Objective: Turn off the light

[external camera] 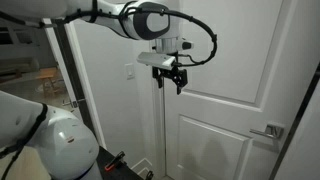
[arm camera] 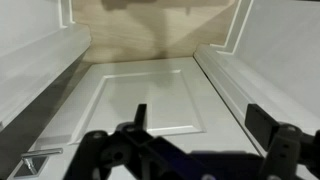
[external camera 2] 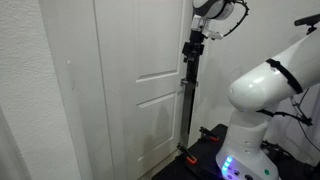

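The light switch [external camera: 128, 71] is a small white plate on the wall just beside the door frame. My gripper [external camera: 170, 76] hangs in front of the white panelled door [external camera: 215, 60], about level with the switch and a short way to its side, not touching it. It also shows in an exterior view [external camera 2: 192, 45] close to the door's edge. In the wrist view my gripper [arm camera: 200, 125] is open and empty, its two dark fingers spread over a door panel [arm camera: 150, 95]. The lamp itself is out of view.
A silver lever door handle [external camera: 270, 131] sits lower on the door and shows at the corner of the wrist view [arm camera: 30, 165]. The dark vertical edge of a door shows below my gripper. The robot's white base [external camera 2: 234, 161] is close to the door.
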Controlling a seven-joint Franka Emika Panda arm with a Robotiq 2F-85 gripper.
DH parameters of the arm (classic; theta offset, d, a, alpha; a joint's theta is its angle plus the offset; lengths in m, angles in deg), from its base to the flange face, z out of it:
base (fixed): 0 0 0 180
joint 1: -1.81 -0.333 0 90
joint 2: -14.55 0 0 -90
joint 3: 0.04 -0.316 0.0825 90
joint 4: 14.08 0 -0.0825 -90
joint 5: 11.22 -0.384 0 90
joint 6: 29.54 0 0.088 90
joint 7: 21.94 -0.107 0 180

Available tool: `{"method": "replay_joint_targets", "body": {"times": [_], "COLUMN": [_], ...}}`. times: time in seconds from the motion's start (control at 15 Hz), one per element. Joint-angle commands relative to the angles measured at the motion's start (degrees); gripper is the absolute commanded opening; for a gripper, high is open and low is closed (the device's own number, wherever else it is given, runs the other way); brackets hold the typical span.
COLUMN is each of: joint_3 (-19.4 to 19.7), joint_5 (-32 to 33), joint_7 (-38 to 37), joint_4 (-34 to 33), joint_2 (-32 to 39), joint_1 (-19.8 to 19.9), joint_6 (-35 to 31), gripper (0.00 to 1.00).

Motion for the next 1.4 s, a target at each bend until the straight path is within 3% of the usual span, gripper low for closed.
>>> {"method": "replay_joint_targets", "body": {"times": [0.0, 0.53, 1.33], "joint_3": [-0.43, 0.22, -2.07], "joint_5": [-0.38, -2.79, -22.71], "joint_7": [0.33, 1.79, 16.43], "joint_4": [-0.15, -0.01, -3.77], "joint_2": [0.13, 1.57, 16.82], "joint_1": [0.57, -1.23, -14.87], "joint_6": [0.15, -0.82, -7.11], "gripper": [1.0, 1.0, 1.0]}}
